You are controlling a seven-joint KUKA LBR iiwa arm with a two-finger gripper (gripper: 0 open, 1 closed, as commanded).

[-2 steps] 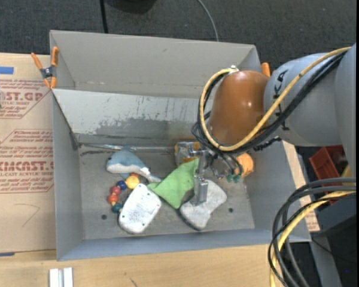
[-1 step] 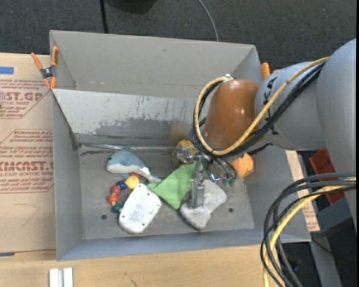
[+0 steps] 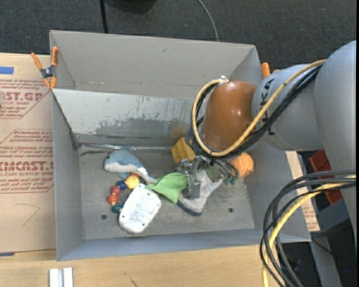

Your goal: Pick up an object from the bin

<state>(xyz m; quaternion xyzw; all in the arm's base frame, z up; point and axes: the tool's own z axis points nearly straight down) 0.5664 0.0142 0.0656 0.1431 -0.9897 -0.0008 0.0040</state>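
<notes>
Lying right of the middle of the bin (image 3: 72, 160) floor: a green cloth (image 3: 170, 184) touching a grey-white soft thing (image 3: 198, 203), both loose and uppermost, so probably being the easiest pick. Hanging low over their seam with the fingers (image 3: 194, 187); not being able to tell whether apart or together. Sitting just behind, a yellow block (image 3: 180, 150); rightward, an orange ball (image 3: 245, 165); leftward, a white flat pad (image 3: 139, 208), coloured beads (image 3: 116, 194) and a bluish plush (image 3: 122, 159).
</notes>
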